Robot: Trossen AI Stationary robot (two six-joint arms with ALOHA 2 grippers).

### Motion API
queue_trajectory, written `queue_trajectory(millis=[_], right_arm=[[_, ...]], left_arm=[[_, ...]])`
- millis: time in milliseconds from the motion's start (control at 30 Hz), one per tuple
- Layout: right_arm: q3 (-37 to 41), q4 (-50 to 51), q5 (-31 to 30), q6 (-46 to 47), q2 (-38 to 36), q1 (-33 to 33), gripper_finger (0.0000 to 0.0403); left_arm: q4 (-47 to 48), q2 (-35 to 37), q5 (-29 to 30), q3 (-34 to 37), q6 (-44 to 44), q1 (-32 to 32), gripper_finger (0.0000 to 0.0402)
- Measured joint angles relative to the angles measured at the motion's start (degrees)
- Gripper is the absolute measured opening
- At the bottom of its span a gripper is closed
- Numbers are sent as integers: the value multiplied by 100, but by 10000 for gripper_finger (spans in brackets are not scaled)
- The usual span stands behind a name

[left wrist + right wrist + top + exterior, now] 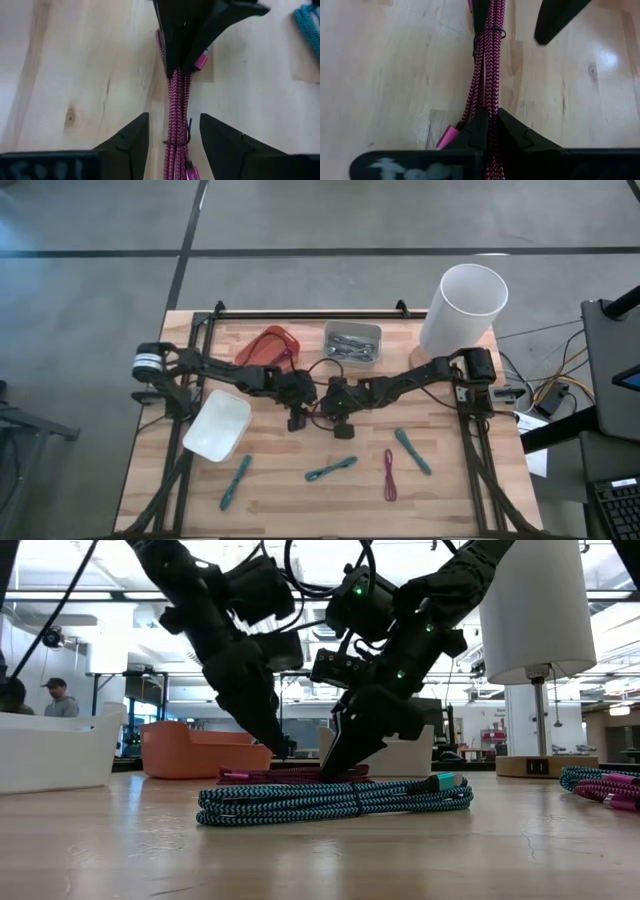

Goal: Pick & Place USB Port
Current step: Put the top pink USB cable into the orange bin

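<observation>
The wooden desk is carrying several things. A white tray is sitting at its left, an orange bin and a grey parts tray at the far edge, a white cylinder at the far right. Teal cables are lying near the front, with a pink cable beside them, another pink cable bundle lying at the middle.

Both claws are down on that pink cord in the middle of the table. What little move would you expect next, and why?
Probably the left gripper closes. Its fingers stand open on either side of the pink cable bundle, while the right gripper is already shut on the bundle's other end. With both ends pinched, the two arms could likely lift it together off the table. Where it goes after that, the pictures do not show.
</observation>
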State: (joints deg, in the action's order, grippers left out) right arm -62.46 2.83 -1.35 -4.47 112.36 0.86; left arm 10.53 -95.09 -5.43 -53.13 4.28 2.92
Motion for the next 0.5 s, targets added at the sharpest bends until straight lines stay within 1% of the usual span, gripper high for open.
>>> queue_trajectory(millis=[300,500], right_arm=[[2,-24,-19,-22,-2,0,20],[2,-63,-32,-48,-11,0,20]], left_arm=[[-47,-343,1,-102,4,-6,168],[-22,-393,2,-102,30,-6,140]])
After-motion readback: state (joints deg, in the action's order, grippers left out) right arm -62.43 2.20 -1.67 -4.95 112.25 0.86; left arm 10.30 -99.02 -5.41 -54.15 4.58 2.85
